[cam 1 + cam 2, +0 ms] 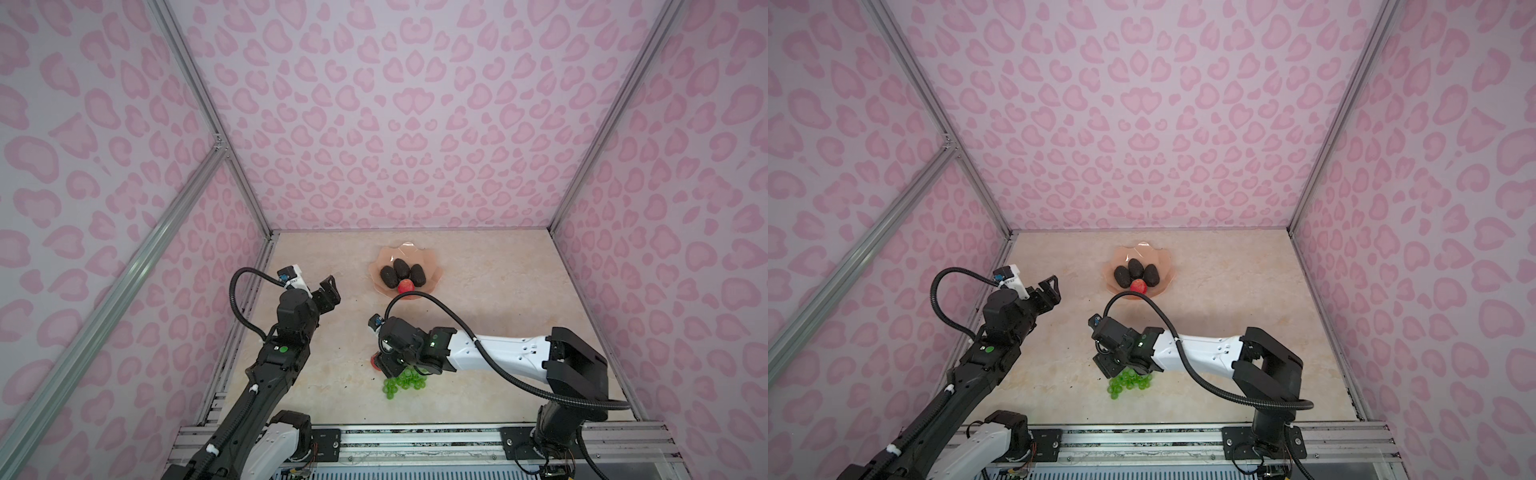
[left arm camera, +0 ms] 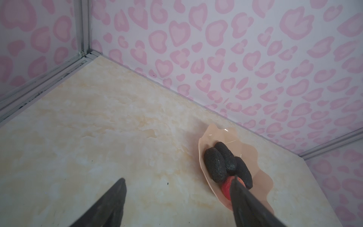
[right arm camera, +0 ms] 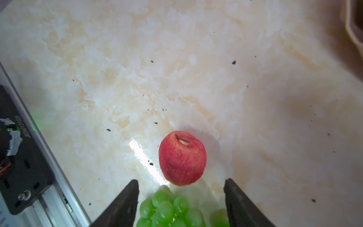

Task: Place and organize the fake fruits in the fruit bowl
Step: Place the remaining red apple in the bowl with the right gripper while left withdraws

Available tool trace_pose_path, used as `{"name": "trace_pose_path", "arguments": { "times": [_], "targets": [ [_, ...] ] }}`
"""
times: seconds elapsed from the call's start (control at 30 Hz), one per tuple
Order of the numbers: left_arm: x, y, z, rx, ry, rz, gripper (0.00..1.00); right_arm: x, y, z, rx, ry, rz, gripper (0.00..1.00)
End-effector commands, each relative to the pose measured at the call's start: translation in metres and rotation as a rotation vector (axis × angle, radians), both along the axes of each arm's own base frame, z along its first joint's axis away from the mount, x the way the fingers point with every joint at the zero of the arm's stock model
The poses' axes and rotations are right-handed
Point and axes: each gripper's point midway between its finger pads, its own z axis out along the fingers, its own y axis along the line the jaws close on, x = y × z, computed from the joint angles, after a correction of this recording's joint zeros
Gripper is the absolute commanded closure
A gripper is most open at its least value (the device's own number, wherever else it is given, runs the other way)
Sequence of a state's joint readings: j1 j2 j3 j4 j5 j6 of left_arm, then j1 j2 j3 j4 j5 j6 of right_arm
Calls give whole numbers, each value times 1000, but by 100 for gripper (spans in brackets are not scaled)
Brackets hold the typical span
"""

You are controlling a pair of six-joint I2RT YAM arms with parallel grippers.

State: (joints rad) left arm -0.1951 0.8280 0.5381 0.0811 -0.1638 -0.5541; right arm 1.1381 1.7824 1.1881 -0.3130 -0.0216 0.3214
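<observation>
Sitting on a glossy cream marble-look tabletop (image 1: 478, 291), the whole setup is boxed in by walls (image 1: 395, 124) covered in pink leopard-heart wallpaper, with aluminium frame rails (image 1: 124, 266) running up the corners and a metal rail strip (image 1: 415, 440) along the near edge where both arms are bolted down. The tabletop has little dark crumbs scattered over it, easy to spot in the right wrist view. The fruit bowl (image 1: 428, 259), peachy and translucent with a wavy rim, sits toward the back wall near the middle, and it already holds three avocados (image 1: 401, 268) lined up side by side plus one red fruit (image 1: 406, 286) at its near edge. The second red fruit (image 3: 182, 158) is out on the tabletop, just beside the grapes (image 3: 167, 208), both near the front. The right gripper (image 3: 181, 188) hangs low over them with its jaws standing apart, the grapes between the fingers and nothing clamped; in both top views the arm hides most of that red fruit. The left gripper (image 2: 178, 182) is up off the table left of the bowl, jaws spread wide and empty, pointing toward the bowl.
</observation>
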Motion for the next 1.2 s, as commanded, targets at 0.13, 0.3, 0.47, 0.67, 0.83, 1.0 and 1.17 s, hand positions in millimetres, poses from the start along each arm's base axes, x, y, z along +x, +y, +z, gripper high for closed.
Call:
{"name": "trace_pose_path", "arguments": {
  "times": [0.13,0.3,0.47,0.67,0.83,1.0,1.17],
  "targets": [
    [-49,18,0,-62,-60,55,14,5,4,-37,-112,39,-7,33],
    [-66,20,-3,-69,-75,49,13,14,-1,-50,-149,58,-35,44],
    [-69,11,-5,-93,-82,1,13,31,-13,-28,-107,12,-88,60],
    [-69,-12,6,-98,-101,-137,13,99,-64,47,30,-144,-281,62],
    [-72,-33,10,-102,-109,-262,13,165,-106,59,10,-236,-432,62],
    [-75,-45,8,-107,-97,-340,14,217,-115,43,9,-247,-485,62],
    [-77,-48,6,-109,-90,-353,14,244,-117,18,-11,-217,-507,59]
  ]
}}
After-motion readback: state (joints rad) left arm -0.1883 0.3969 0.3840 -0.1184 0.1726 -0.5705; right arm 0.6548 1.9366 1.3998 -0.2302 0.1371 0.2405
